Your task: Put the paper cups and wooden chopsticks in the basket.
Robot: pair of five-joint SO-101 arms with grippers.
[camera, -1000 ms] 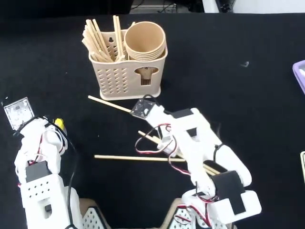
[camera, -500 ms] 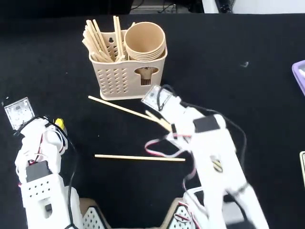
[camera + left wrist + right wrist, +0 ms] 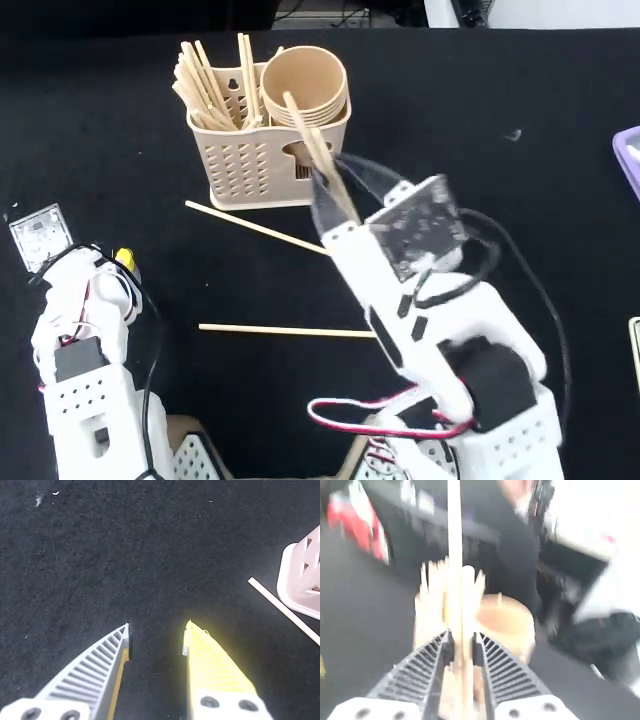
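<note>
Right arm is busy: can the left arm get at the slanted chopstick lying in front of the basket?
Probably yes: the left gripper is open, and only bare table lies between it and the chopstick.

Matt black cloth covers the bench [image 3: 540, 200]; the beige perforated basket [image 3: 250, 170] looks smooth plastic, the pale chopsticks [image 3: 285, 330] bare wood, the tan cups [image 3: 312, 75] matt paper.

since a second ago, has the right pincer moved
Yes. The right pincer moved toward the basket, and now holds chopsticks up by its front.
</note>
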